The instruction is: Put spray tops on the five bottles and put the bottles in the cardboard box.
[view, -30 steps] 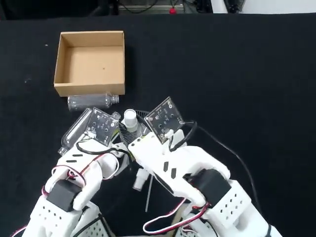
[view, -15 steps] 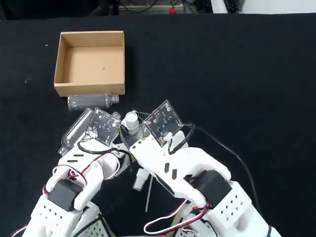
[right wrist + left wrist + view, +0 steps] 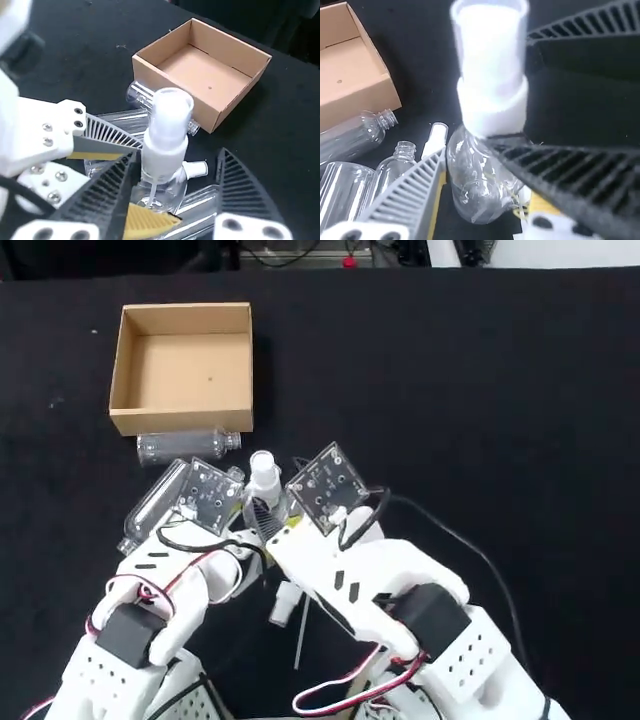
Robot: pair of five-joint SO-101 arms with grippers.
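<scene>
Gripping the spray-topped bottle (image 3: 163,142), left jaws; right jaws apart around it, its base hidden.

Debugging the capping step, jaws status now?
Left gripper: closed on the bottle.
Right gripper: jaws open around the spray top.

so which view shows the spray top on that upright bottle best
The right wrist view: the spray top shows whole, cap to collar, sitting on the bottle. The left wrist view has it very close, cap cut off at the edge. The high view shows it small, from above.
</scene>
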